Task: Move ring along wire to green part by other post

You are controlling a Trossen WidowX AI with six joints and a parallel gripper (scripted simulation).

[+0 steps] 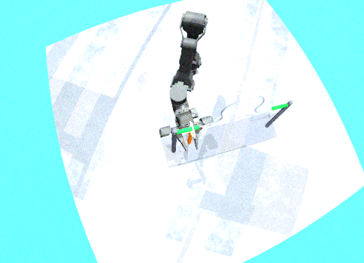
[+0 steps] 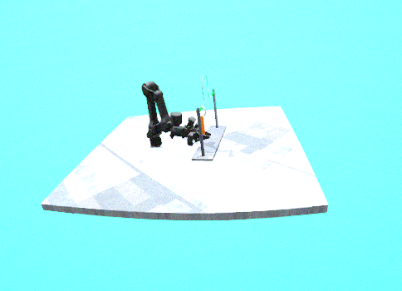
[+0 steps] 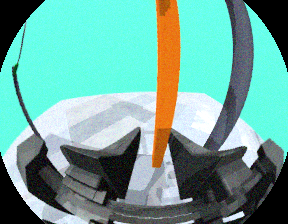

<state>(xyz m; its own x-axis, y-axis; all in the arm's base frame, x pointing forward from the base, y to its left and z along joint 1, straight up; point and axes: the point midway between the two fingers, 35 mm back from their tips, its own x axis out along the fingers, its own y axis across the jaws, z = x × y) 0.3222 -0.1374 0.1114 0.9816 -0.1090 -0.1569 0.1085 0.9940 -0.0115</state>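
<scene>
The orange handle hangs down the middle of the wrist view between the gripper fingers, which stand half-open with nothing pinched yet. Its ring sits on the green wire section beside the left-of-centre post. To grip well, I'd close squarely on the handle's lower end without swinging it.

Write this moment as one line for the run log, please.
phase: pre-grasp | gripper: open, straddling orange handle, not gripping | ring: on green part by post
</scene>
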